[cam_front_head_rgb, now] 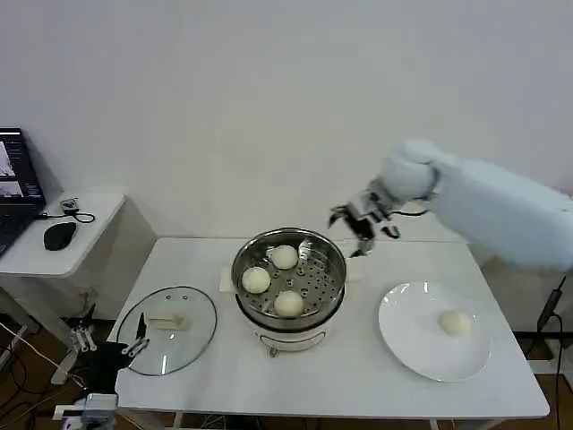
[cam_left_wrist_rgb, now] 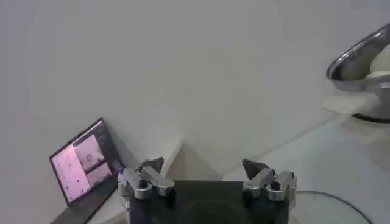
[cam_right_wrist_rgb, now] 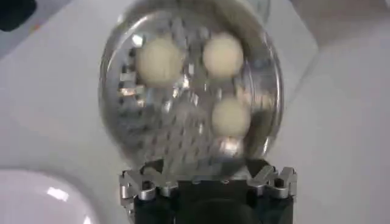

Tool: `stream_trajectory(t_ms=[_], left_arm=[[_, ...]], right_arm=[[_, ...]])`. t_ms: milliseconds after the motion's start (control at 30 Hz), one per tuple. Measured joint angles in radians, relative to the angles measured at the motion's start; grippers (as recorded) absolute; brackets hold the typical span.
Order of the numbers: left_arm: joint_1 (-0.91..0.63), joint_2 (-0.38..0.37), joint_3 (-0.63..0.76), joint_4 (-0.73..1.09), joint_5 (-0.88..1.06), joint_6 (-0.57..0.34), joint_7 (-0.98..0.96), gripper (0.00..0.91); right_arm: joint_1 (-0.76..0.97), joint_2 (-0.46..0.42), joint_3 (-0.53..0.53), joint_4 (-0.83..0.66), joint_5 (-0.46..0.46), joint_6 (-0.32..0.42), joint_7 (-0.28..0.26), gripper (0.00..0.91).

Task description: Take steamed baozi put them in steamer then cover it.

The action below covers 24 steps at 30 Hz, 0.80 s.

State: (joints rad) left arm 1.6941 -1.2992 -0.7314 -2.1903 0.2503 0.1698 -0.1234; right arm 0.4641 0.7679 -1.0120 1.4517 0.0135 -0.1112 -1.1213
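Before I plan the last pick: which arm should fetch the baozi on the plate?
Probably the right. Its gripper hovers open behind the steamer, on the side of the plate holding the baozi; the left gripper sits by the cover.

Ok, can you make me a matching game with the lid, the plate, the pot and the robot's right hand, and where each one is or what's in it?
Things:
1. lid
2. plate
3. pot
4. right hand

Clues:
A. holds three buns
B. up in the air behind the pot, open and empty
C. holds one bun
D. flat on the table, left of the pot

Pairs: 1-D, 2-C, 3-A, 4-B
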Motion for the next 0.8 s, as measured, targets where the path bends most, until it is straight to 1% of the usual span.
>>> stream_trajectory(t_ms=[200,400,600,800], left_arm=[[-0.013,-0.006,0.017,0.007,0.004,0.0,0.0,0.907],[-0.023,-0.007,0.028,0.016,0.005,0.0,0.001,0.907],[-0.025,-0.013,0.032,0.028,0.009,0.0,0.0,0.907],[-0.022,-0.015,0.031,0.033,0.012,0.0,0.0,0.907]], right_arm=[[-0.061,-0.165,0.043,0.027,-0.05,-0.022,0.012,0.907],[-0.213,-0.303,0.15,0.027,-0.102,-0.02,0.022,0.907],[-0.409,-0.367,0.301,0.001,-0.155,-0.002,0.033,0.907],[-0.579,-0.378,0.426,-0.041,-0.2,0.015,0.032,0.907]])
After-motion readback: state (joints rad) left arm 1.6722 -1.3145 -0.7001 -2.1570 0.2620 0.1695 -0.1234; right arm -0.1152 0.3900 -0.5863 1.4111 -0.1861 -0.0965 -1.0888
